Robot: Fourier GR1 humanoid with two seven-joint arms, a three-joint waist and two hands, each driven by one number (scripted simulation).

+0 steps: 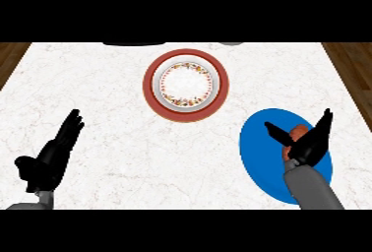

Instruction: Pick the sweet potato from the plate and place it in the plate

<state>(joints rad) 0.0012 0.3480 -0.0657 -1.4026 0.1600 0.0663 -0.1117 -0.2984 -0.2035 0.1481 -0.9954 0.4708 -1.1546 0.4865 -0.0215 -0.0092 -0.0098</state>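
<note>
Your right hand (305,147) hangs over the blue plate (256,152), thumb and fingers straight and spread in a V, neither clenched nor gripping. The sweet potato (296,132) lies on that plate, in the V's gap; you cannot tell whether the fingers touch it. The blue plate sits toward the counter's (109,98) right side. Up and to the left, across bare marble, the red-rimmed plate (151,93) stands near the far edge, apart from everything. Your left hand (47,157) rests open, fingers up, at lower left, with wide bare counter between it and both plates.
</note>
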